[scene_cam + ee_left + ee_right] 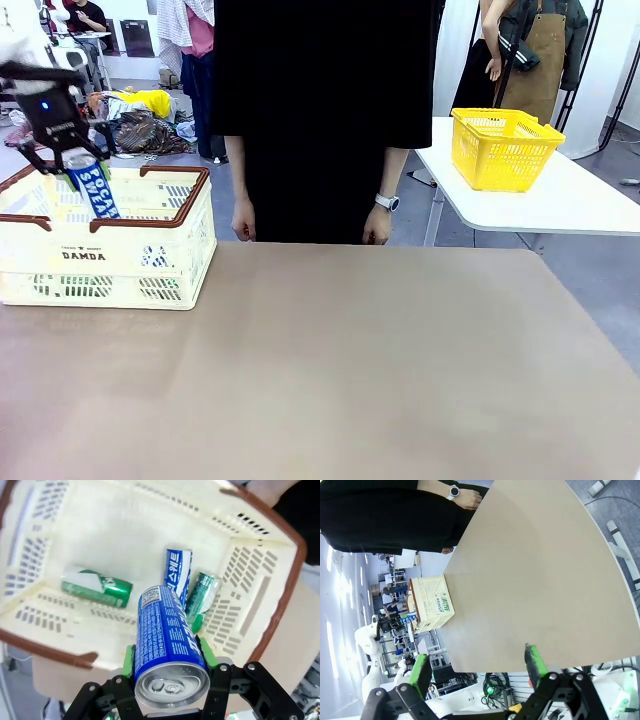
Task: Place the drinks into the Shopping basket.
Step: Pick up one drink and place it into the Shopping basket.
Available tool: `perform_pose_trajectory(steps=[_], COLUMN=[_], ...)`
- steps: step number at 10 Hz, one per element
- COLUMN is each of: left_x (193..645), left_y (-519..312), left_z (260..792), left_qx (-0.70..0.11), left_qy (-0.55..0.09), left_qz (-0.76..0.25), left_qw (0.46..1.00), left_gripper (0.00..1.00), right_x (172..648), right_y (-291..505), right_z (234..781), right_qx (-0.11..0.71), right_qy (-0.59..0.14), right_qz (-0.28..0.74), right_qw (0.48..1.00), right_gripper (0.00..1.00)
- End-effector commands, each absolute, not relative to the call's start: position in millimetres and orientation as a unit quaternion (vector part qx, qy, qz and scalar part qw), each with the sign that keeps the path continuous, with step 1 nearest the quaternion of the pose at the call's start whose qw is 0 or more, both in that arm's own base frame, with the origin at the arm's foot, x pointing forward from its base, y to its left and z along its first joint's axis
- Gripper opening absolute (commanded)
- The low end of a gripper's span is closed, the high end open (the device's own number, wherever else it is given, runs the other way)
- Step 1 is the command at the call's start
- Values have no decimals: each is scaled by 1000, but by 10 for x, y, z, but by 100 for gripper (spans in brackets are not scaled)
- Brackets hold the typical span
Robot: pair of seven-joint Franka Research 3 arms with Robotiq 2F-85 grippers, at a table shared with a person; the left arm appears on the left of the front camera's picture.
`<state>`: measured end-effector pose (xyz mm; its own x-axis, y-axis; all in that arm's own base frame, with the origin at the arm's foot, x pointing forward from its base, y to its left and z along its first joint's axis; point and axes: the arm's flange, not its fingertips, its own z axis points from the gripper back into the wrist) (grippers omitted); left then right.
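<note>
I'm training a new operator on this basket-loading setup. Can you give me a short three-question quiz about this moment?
1. True or false: the left claw grips a blue can over the Shopping basket.
2. How many cans already lie inside the basket?
A) one B) three C) five
3. Fill in: the right claw is ____, with nothing between its fingers.

Key: 1 true. 2 B: a green can apart on one side, another blue can beside a second green can. 3 open.
</note>
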<state>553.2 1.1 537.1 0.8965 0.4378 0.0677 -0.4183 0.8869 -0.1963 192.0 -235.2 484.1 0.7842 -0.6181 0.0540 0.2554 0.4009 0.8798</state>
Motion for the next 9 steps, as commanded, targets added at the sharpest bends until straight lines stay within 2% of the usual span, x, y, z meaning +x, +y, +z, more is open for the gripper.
perform_pose_trajectory(steps=[1, 4, 5, 6, 9], left_x=[5487, 5592, 5646, 5588, 5588], left_y=[67, 3, -23, 15, 15], left_z=[5210, 5053, 5023, 5027, 5027], left_qx=[-126, -121, -123, -108, -108], left_qy=[-72, -58, -51, -57, -57], left_qz=[219, 217, 257, 226, 226], left_qw=[965, 967, 957, 966, 966], left_gripper=[0, 0, 0, 0, 0], right_x=[1928, 1928, 1928, 1928, 1928], right_y=[-2364, -2364, -2364, -2364, -2364], right_z=[4845, 4845, 4845, 4845, 4845], right_qx=[480, 480, 480, 480, 480], right_qy=[-199, -199, -199, -199, -199], right_qz=[-258, -258, -258, -258, -258], right_qw=[814, 814, 814, 814, 814], right_gripper=[100, 100, 100, 100, 100])
